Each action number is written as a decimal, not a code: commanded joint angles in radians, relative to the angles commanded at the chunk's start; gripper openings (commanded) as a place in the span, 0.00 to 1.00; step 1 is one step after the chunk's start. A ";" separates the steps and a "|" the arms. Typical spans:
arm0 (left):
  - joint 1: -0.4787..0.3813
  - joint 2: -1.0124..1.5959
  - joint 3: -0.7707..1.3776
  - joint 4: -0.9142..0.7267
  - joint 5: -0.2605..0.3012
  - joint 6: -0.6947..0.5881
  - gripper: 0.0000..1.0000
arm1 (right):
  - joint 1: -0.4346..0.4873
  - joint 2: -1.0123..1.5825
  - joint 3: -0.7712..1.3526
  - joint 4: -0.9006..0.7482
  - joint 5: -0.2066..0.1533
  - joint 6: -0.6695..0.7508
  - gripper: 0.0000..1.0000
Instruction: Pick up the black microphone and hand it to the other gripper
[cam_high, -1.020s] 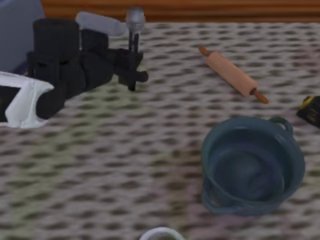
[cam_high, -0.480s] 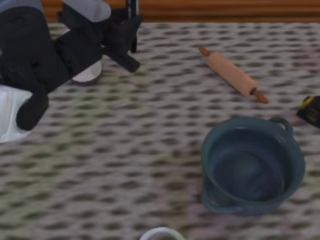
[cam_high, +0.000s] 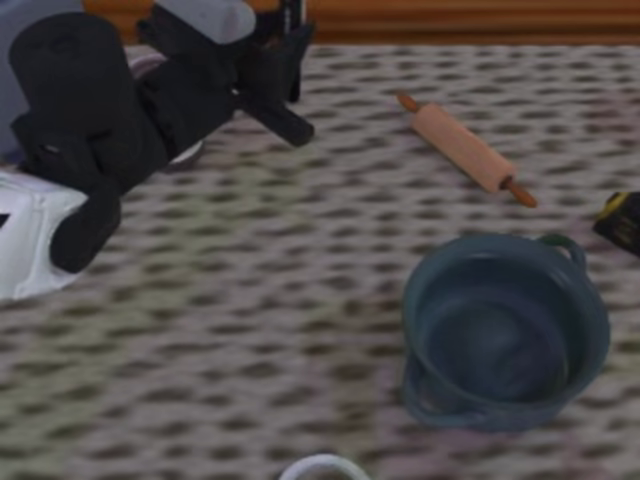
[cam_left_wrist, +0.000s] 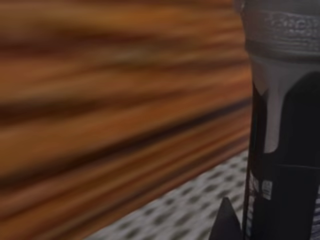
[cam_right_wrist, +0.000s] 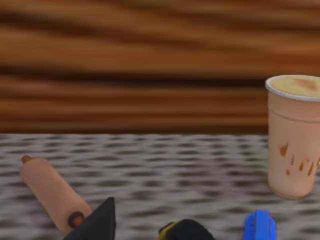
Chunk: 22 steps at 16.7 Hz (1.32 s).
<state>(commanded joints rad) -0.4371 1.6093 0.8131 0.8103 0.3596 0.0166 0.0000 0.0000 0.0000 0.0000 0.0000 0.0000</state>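
My left gripper (cam_high: 285, 75) clamped on black microphone (cam_high: 292, 30), held upright at table's far left edge. Carry it level toward centre, handle exposed. Right gripper (cam_right_wrist: 100, 222) parked; its jaws' state unclear.

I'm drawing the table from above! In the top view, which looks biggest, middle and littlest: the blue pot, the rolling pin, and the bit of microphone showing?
1. Blue pot, by far the largest.
2. Rolling pin.
3. Black microphone: only a short piece shows, held in the left gripper and cut off at the picture's top edge, so its whole size can't be judged.
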 joint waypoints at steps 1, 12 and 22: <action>-0.034 -0.018 -0.002 -0.010 -0.037 0.000 0.00 | 0.000 0.000 0.000 0.000 0.000 0.000 1.00; -0.193 -0.106 -0.007 -0.050 -0.206 0.002 0.00 | 0.000 0.000 0.000 0.000 0.000 0.000 1.00; -0.195 -0.108 -0.008 -0.051 -0.208 0.002 0.00 | 0.091 0.110 0.087 0.059 0.021 -0.002 1.00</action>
<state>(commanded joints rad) -0.6319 1.5016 0.8049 0.7589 0.1517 0.0182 0.0914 0.1102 0.0875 0.0590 0.0206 -0.0023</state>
